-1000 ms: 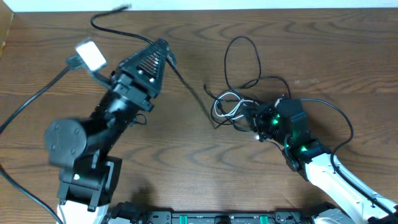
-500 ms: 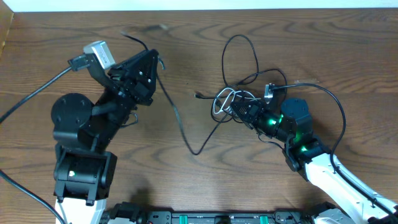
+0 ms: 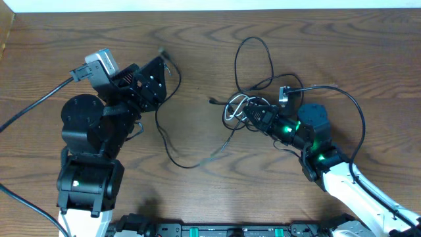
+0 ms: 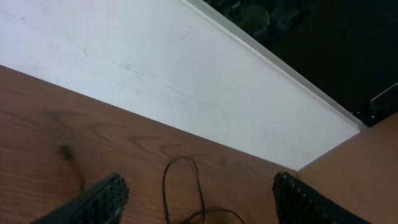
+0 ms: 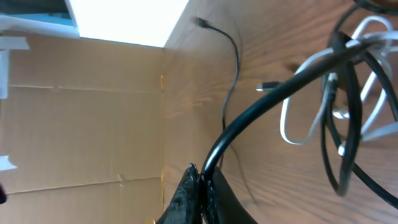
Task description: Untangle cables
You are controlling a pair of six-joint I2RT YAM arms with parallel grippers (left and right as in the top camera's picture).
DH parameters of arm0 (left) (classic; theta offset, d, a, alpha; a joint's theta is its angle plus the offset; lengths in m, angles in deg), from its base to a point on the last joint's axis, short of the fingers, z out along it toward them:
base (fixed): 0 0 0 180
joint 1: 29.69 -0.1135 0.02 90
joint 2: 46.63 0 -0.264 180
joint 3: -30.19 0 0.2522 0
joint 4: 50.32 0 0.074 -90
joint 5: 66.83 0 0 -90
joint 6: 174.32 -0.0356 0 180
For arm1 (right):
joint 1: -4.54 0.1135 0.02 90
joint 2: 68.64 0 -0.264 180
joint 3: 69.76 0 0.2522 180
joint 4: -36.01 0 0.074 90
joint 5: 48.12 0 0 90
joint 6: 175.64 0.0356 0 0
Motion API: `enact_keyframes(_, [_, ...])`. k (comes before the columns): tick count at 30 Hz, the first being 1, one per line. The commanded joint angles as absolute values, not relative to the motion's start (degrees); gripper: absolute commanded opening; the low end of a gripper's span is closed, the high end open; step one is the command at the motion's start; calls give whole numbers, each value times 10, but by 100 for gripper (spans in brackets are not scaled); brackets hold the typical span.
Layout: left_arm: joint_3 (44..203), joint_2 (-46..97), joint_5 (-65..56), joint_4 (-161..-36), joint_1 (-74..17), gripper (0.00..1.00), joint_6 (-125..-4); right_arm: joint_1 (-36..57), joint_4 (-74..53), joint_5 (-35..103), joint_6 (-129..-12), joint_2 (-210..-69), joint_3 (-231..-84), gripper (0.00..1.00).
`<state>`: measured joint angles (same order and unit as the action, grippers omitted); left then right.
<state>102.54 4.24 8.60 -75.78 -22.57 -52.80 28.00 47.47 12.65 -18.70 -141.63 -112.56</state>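
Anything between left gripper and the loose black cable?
Nothing visible. The left gripper is open over the table; the loose run of the black cable lies beside it, unobstructed. Its far end joins the tangle with the white cable, where the right gripper pinches a black strand.

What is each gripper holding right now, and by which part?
Right gripper pinches the black cable mid-cord. Left gripper stands open, holding nothing.

Table [image 3: 368, 59]: left gripper [image 3: 156, 74] at left, right gripper [image 3: 253, 116] at right. Cable tangle [image 3: 238, 108] lies centre-right, at the right gripper's tip. Loose cable [image 3: 172, 157] runs from the tangle leftward, curving toward the front, then back beside the left gripper.
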Motion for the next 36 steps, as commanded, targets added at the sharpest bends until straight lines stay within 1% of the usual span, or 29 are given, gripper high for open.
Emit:
enact_keyframes(1, [1032, 38, 95, -757, -229, 76, -532, 281, 499, 117, -199, -1404, -1127, 1])
enact_keyframes(5, [1032, 38, 93, -771, -229, 79, -522, 281, 520, 117, -192, -1404, -1127, 1])
enact_keyframes(10, [1032, 38, 91, -814, -229, 79, -521, 281, 549, 112, -165, -1404, -1127, 2])
enact_keyframes(14, [1032, 38, 66, -839, -229, 80, -500, 281, 600, 98, -154, -1404, -1127, 1])
enact_keyframes(17, [1032, 38, 21, -846, -229, 80, -476, 281, 635, 110, -154, -1404, -1127, 1])
enact_keyframes(23, [1032, 38, -105, -846, -229, 81, -377, 281, 636, 157, -174, -1404, -1127, 1])
enact_keyframes(24, [1032, 39, -139, -846, -229, 84, -364, 281, 636, 166, -185, -1404, -1127, 1])
enact_keyframes(26, [1032, 40, -167, -847, -228, 84, -385, 281, 637, 177, -191, -1404, -1127, 1])
enact_keyframes(29, [1032, 45, -169, -858, -220, 84, -448, 281, 639, 180, -188, -1404, -1127, 1])
enact_keyframes(31, [1032, 51, -165, -870, -213, 84, -453, 281, 647, 180, -188, -1404, -1127, 1])
enact_keyframes(32, [1031, 56, -165, -876, -208, 85, -446, 281, 653, 180, -188, -1404, -1127, 1])
enact_keyframes(33, [1031, 63, -165, -879, -200, 90, -430, 281, 658, 184, -188, -1404, -1127, 1])
enact_keyframes(34, [1031, 69, -165, -880, -193, 92, -411, 281, 662, 188, -188, -1404, -1127, 1])
enact_keyframes(36, [1031, 84, -164, -880, -178, 94, -366, 281, 662, 195, -188, -1404, -1127, 1])
